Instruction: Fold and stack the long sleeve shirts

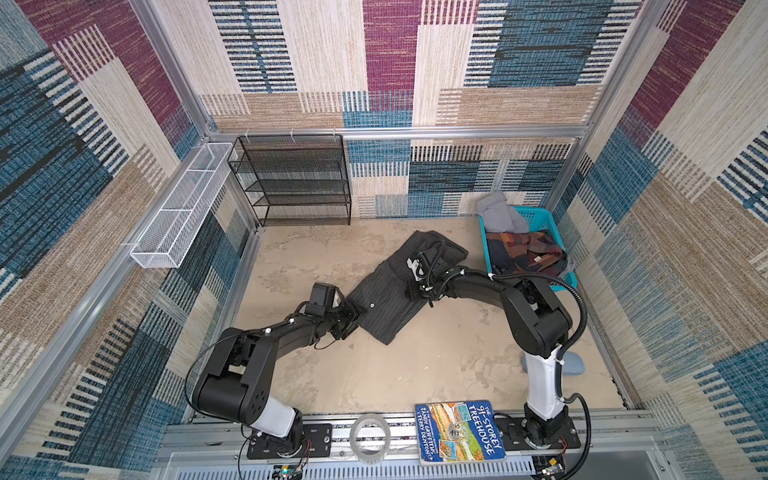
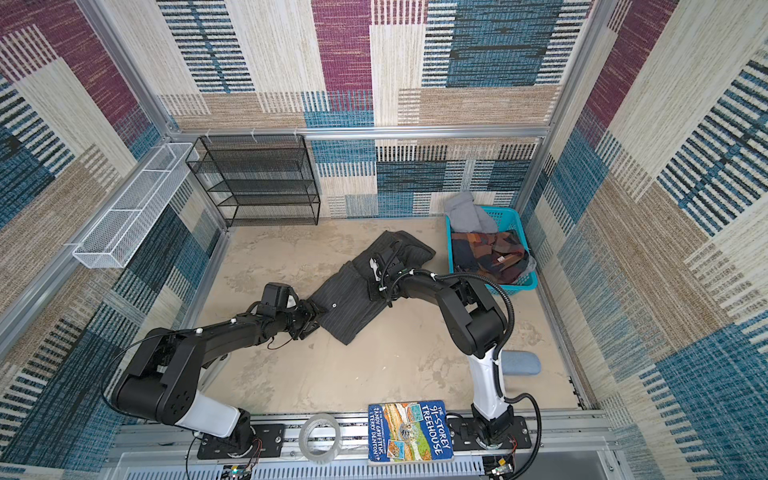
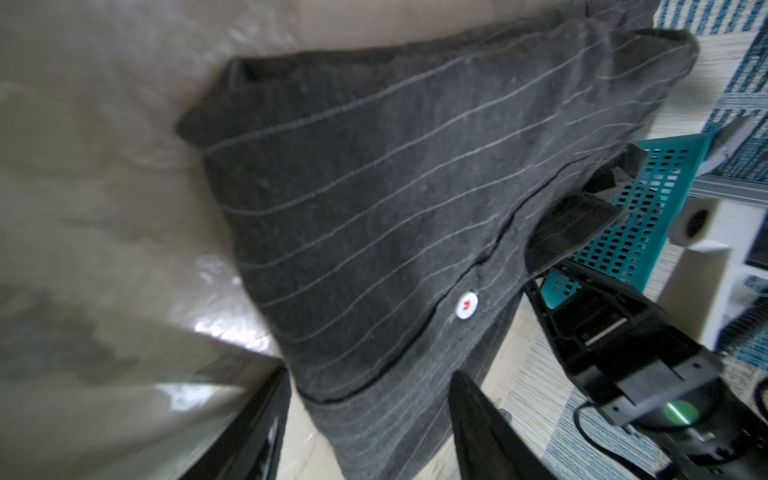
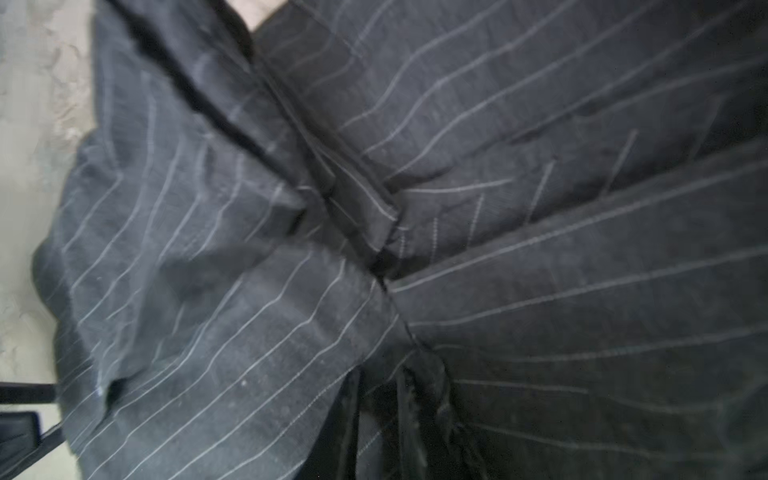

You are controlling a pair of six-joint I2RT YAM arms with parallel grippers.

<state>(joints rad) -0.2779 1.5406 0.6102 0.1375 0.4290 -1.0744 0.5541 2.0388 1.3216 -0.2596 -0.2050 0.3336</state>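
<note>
Folding looks barely begun, we judge: the pinstriped shirt (image 1: 384, 305) lies rumpled and partly doubled mid-worktop (image 1: 316, 249), near the basket (image 1: 540, 216) that holds more garments (image 1: 525, 249). Left jaws stand open at its edge; whether the right jaws grip it, we cannot tell.

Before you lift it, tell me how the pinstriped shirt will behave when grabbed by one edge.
Likely floppy: the pinstriped shirt lies in soft folds on the table, so lifted by one edge it should sag and trail. Probably light, being thin cloth. Pushed, it would likely bunch rather than slide whole, given how it creases in the right wrist view.
</note>
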